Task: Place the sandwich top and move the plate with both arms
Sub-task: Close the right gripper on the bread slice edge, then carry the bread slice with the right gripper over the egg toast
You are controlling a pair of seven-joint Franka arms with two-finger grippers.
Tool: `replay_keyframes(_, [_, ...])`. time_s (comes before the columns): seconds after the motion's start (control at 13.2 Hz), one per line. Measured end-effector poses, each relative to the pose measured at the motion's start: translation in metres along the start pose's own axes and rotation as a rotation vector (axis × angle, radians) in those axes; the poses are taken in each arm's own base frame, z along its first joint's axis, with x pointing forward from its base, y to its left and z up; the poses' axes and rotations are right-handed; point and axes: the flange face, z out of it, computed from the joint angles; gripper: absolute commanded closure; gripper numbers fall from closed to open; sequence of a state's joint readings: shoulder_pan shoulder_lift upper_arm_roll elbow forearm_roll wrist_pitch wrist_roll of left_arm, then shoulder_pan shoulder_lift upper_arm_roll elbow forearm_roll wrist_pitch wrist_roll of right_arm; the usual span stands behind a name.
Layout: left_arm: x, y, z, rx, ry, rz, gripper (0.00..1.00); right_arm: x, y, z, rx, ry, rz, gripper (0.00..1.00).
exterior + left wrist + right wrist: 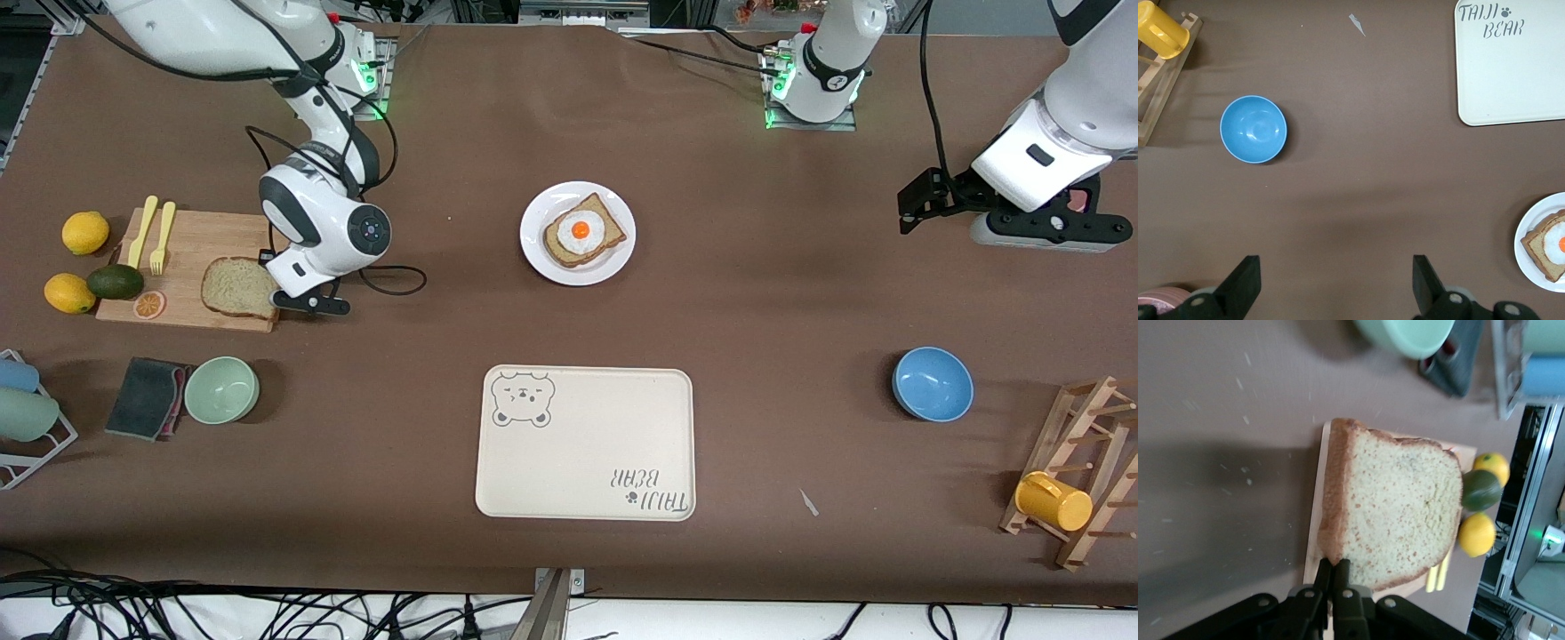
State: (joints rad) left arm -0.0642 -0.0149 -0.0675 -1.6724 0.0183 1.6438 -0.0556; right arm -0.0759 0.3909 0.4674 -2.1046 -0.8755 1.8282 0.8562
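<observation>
Egg-topped slice (582, 235) on plate (542, 258) — right gripper (1332, 568) pinched onto sandwich top (1398, 515), left gripper (1336, 283) agape, empty.

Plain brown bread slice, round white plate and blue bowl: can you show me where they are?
Plain brown bread slice (1401, 510): right wrist view, middle of its speckled crumb.
Round white plate (535, 253): front view, bare rim beside the egg bread.
Blue bowl (1253, 129): left wrist view, inside of its hollow.
</observation>
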Motion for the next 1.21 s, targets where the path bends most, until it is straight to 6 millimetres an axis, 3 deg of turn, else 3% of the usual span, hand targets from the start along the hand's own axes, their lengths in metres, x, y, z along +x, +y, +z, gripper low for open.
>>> replay_keyframes(0.23, [0.0,0.002,0.0,0.0,0.0,0.003,0.0,0.002,0.005,-0.09,0.076,0.089,-0.019,1.0])
replay_keyframes(0.45, [0.0,0.002,0.0,0.0,0.0,0.004,0.0,-0.022,-0.025,-0.161,0.141,0.197,-0.082,1.0])
replay_keyframes(0.76, [0.0,0.003,0.0,0.0,0.0,0.005,0.0,-0.045,-0.058,-0.235,0.27,0.389,-0.232,1.0])
replay_keyframes(0.99, [0.0,0.003,0.0,0.0,0.0,0.005,0.0,-0.075,-0.085,-0.286,0.373,0.544,-0.422,1.0])
replay_keyframes(1.21, [0.0,0.003,0.0,0.0,0.0,0.005,0.0,-0.103,-0.115,-0.303,0.427,0.574,-0.518,1.0])
